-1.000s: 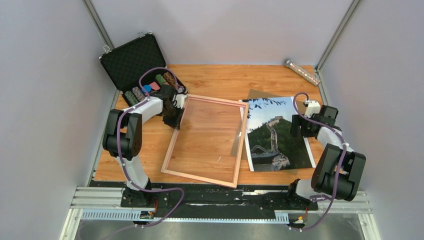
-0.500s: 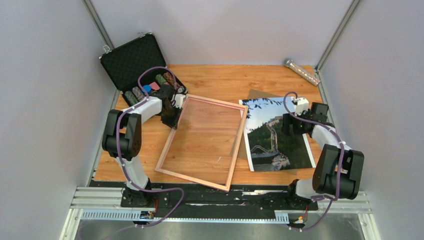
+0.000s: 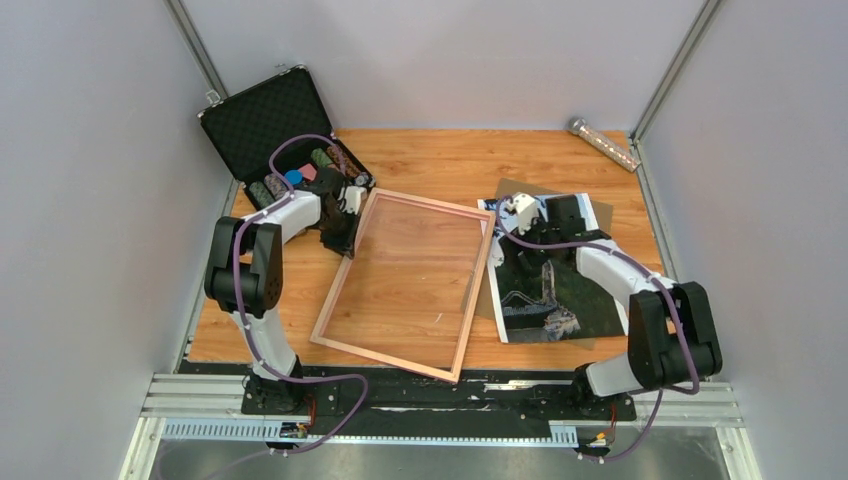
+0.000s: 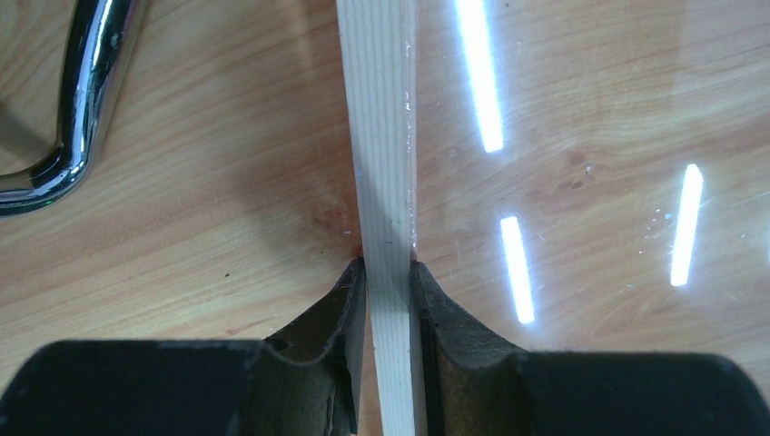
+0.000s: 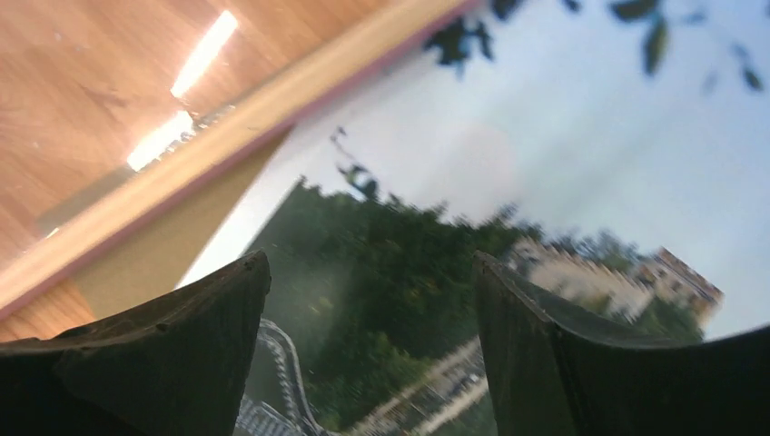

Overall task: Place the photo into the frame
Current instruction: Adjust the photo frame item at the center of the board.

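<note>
Two claws: left claw [image 4: 389,272] clamps the thin pink-fronted wooden frame's [image 3: 405,280] rail; right claw [image 5: 372,268] gapes over the glossy Great Wall print [image 3: 545,310]. Next I'd pinch its edge.

One frame [image 3: 400,285], one photo [image 3: 545,312], one case [image 3: 265,120], one tube [image 3: 603,143].

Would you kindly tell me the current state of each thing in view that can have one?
Pink thin-railed wooden picture frame: empty, no photo inside.
Glossy Great Wall photo: lying outside the frame, on the brown backing board.
Left gripper: shut on the frame's rail.
Right gripper: open, above the photo.
Black foam-lined case: lid open.
</note>
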